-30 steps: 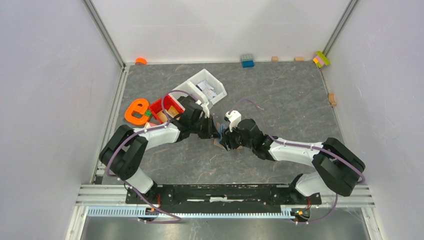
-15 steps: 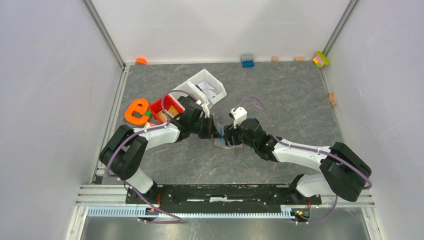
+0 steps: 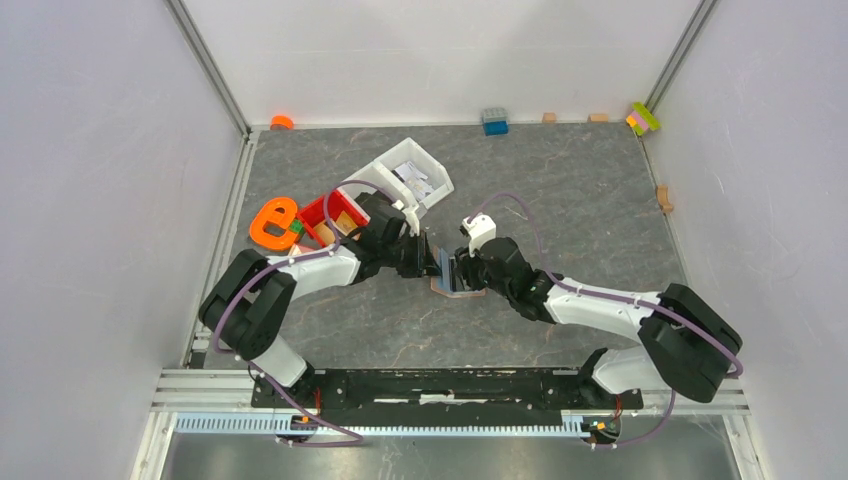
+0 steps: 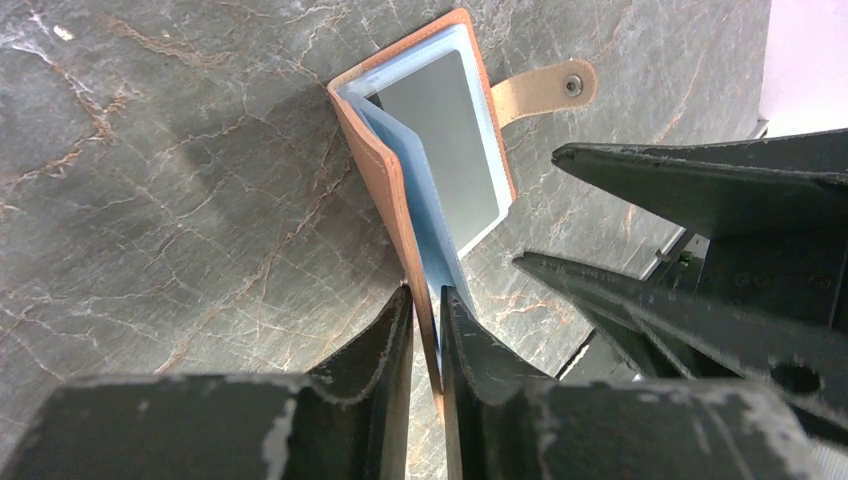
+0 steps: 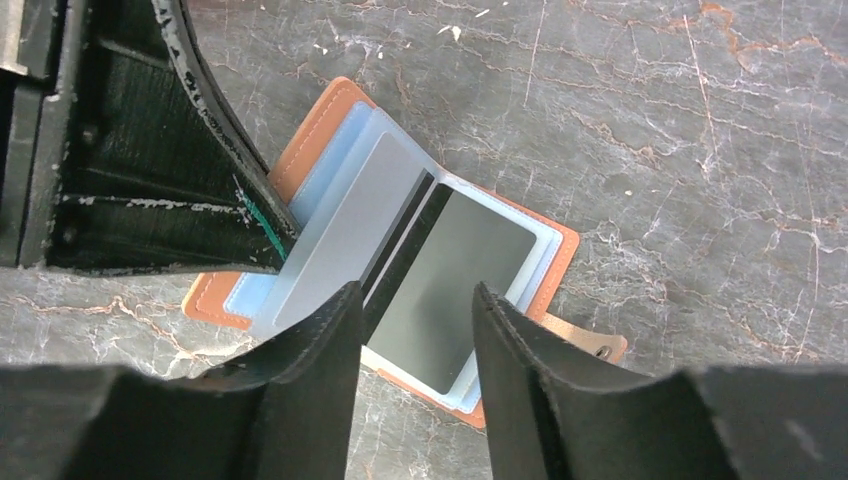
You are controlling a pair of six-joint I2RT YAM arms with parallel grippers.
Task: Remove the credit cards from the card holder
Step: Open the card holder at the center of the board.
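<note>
the card holder lies open on the grey marbled table, at its middle, between the two arms. the left gripper is clenched on one tan cover, holding that cover up on its edge, while the other cover lies flat with its closing tab stretched out on the table. a grey credit card sits inside a pale blue clear sleeve on the flat half, not yet out. in the right wrist view a second sleeve leaf stands raised beside it; i cannot tell whether it holds a card.

the right gripper hangs just above the open holder, released, its two black fingers spread with a clear gap, and the grey card on the flat half lies in line with that gap. they do not appear to touch it.

behind the left arm are a red bin, a white bin and an orange letter e.
</note>
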